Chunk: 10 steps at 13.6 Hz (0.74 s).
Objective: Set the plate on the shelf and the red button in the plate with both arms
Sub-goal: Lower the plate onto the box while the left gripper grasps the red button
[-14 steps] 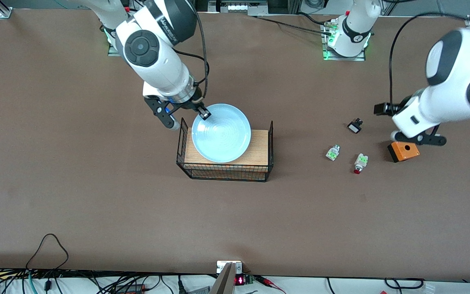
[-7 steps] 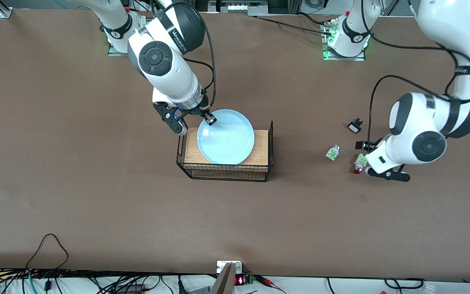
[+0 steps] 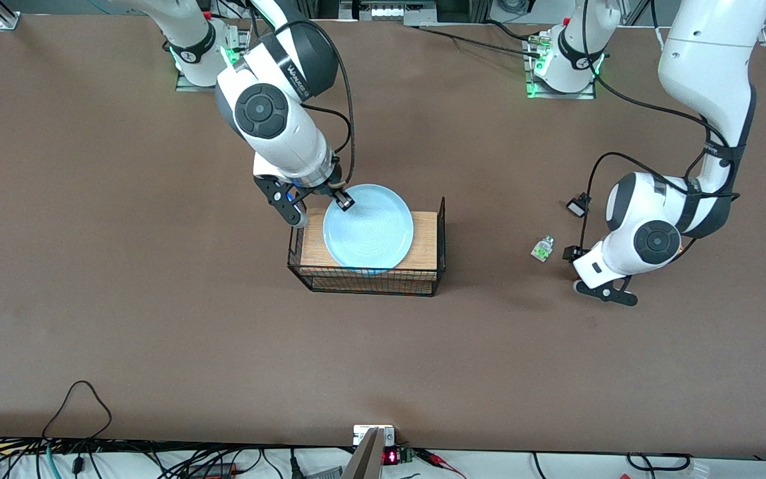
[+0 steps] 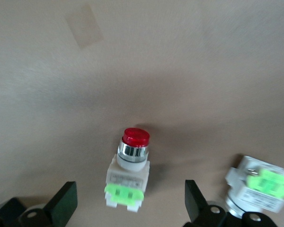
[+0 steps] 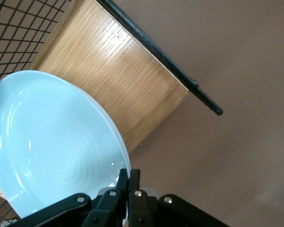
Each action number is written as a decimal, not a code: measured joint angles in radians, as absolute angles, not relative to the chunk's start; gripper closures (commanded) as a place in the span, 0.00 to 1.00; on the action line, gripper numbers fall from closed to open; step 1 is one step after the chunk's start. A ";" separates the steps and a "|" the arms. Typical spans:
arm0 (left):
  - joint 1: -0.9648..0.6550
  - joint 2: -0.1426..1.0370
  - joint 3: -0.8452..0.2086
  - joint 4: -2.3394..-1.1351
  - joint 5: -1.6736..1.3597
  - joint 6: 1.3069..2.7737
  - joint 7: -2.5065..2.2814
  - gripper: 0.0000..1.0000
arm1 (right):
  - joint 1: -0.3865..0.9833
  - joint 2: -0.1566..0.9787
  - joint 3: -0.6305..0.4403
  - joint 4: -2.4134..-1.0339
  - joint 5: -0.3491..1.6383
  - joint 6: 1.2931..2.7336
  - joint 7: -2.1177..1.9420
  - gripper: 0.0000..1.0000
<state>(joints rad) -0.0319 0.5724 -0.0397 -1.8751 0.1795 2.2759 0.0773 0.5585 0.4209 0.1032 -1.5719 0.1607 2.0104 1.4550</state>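
The pale blue plate [image 3: 370, 227] hangs tilted over the wooden board in the wire basket [image 3: 366, 278]. My right gripper [image 3: 344, 199] is shut on the plate's rim at the end toward the right arm. In the right wrist view the closed fingers [image 5: 128, 178] pinch the rim of the plate [image 5: 52, 146]. My left gripper [image 4: 129, 208] is open and low over the red button [image 4: 130, 171], which lies on the table between the two fingers [image 4: 62, 204]. In the front view the left arm's hand [image 3: 601, 287] hides the button.
A green-white part without a red cap [image 3: 542, 249] lies beside the left hand, toward the basket, and shows in the left wrist view [image 4: 261, 187]. A small black part [image 3: 578, 207] lies farther from the front camera. The orange box is hidden.
My left arm swung from over the orange box to over the red button and came down. My right gripper carried the plate farther over the basket and lower.
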 measured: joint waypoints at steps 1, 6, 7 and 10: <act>-0.026 0.581 -0.040 -1.889 0.181 2.303 0.087 0.04 | 0.562 0.429 0.103 -1.572 0.161 2.020 1.455 1.00; -0.017 0.586 -0.040 -1.903 0.181 2.320 0.096 0.79 | 0.565 0.442 0.099 -1.574 0.155 2.026 1.446 1.00; -0.016 0.586 -0.040 -1.903 0.181 2.320 0.097 0.83 | 0.565 0.442 0.096 -1.575 0.155 2.025 1.440 1.00; -0.015 0.584 -0.040 -1.901 0.181 2.312 0.099 0.91 | 0.564 0.442 0.085 -1.575 0.155 2.027 1.429 0.00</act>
